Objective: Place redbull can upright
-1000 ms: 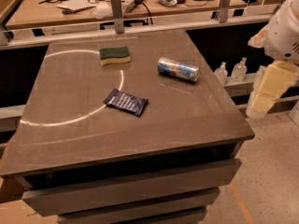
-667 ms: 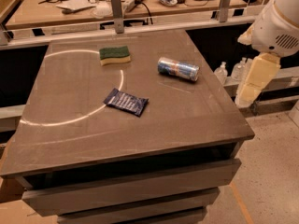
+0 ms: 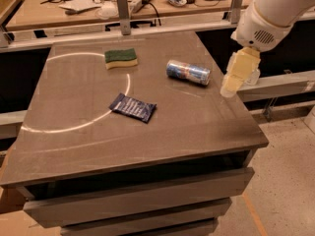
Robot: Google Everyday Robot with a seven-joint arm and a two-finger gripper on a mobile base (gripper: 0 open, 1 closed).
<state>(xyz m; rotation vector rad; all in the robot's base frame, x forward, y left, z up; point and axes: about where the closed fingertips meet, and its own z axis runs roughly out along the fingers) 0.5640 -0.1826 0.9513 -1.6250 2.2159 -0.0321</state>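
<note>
We see the redbull can lying sideways on the bench; the claw hovers near it at the bench's right edge; its opening we cannot tell.

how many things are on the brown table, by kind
drink can: 1, lying on its side
sponge: 1
dark blue packet: 1
total: 3
The gripper hangs at the right edge of the table, right of the can and apart from it.

— Where's the redbull can?
— On its side on the table, beyond the dark blue packet, right of the sponge. My gripper hangs near it, at the table's right edge.
</note>
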